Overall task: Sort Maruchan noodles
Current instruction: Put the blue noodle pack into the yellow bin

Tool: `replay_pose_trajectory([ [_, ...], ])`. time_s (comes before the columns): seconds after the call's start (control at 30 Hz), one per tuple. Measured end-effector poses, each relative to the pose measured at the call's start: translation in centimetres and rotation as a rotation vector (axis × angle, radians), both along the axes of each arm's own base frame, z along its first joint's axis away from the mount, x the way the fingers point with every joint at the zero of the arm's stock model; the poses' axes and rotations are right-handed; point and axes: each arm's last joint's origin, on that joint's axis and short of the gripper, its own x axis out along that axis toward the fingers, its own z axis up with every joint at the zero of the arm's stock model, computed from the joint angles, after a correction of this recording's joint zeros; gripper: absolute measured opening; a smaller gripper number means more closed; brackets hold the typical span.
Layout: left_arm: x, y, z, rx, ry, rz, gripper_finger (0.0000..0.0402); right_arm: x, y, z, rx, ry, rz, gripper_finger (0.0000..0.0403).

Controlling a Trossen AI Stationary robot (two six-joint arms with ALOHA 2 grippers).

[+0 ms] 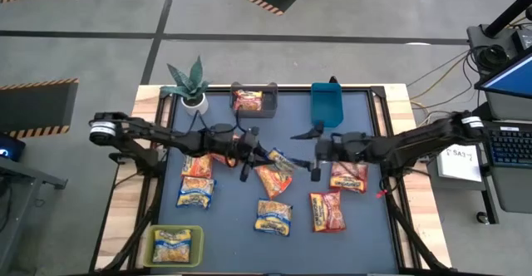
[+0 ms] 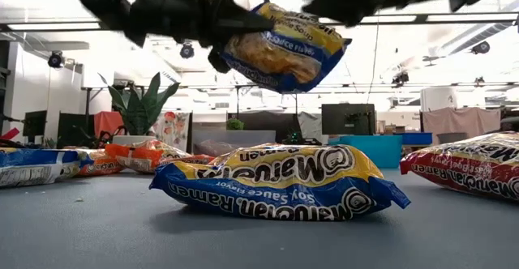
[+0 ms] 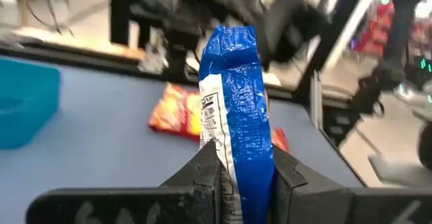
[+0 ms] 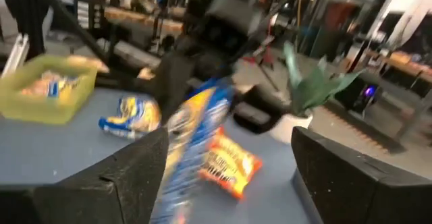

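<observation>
My left gripper (image 1: 263,155) is above the table's middle, shut on a yellow-and-blue Maruchan packet (image 1: 281,160) that is raised off the table (image 2: 284,50). My right gripper (image 1: 310,153) faces it from the right with its fingers wide open. In the right wrist view that gripper (image 4: 229,177) has the packet (image 4: 196,133) just ahead of its fingers and apart from them. Lying flat on the table are other packets: orange (image 1: 197,166), orange (image 1: 273,180), orange, yellow-blue (image 1: 195,193), yellow-blue (image 1: 273,216), red (image 1: 327,211) and red (image 1: 349,176). My left gripper pinches the yellow-and-blue packet between its two fingers at one end (image 3: 237,158). The fingers come level from the table's left. The packet is lifted clear and stands on edge. Its free end (image 2: 324,42) sticks out past the fingers toward my right gripper.
A yellow-green bin (image 1: 155,244) at the near left holds a yellow-blue packet. A dark bin (image 1: 249,110) at the far edge holds a red one. A blue bin (image 1: 328,103) stands to its right and a potted plant (image 1: 188,83) at the far left corner.
</observation>
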Motion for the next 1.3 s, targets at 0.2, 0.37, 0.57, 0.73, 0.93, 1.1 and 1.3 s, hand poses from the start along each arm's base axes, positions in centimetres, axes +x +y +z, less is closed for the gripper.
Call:
replay_pose_trajectory([
  [0.2, -0.8, -2.5, 4.4, 0.061, 0.252, -0.08, 0.0043, -2.7, -0.3, 2.2, 0.01, -0.045, -0.001, 0.0313],
  [0.37, -2.4, -5.1, 9.0, 0.142, 0.499, -0.042, 0.0043, -4.0, -0.4, 3.0, -0.009, -0.076, 0.0, 0.0313],
  [0.57, -4.8, -8.3, 13.5, 0.062, 0.756, -0.012, 0.0043, -4.2, -0.4, 2.6, -0.029, -0.064, 0.001, 0.0313],
  [0.73, -6.9, -11.0, 15.1, -0.083, 0.991, 0.087, 0.0043, -4.2, -0.4, 2.5, -0.045, -0.059, 0.001, 0.0313],
  [0.93, -8.9, -16.1, 14.3, -0.224, 1.138, 0.179, 0.0043, -4.2, -0.4, 2.5, -0.043, -0.061, 0.001, 0.0313],
  [1.1, -10.3, -19.5, 12.9, -0.503, 1.092, 0.584, 0.0043, -4.2, -0.4, 2.5, -0.011, -0.062, 0.0, 0.0313],
  [1.3, -11.4, -23.5, 11.2, -0.85, 1.006, 0.883, 0.0043, -4.2, -0.4, 2.5, -0.036, -0.06, 0.002, 0.0313],
])
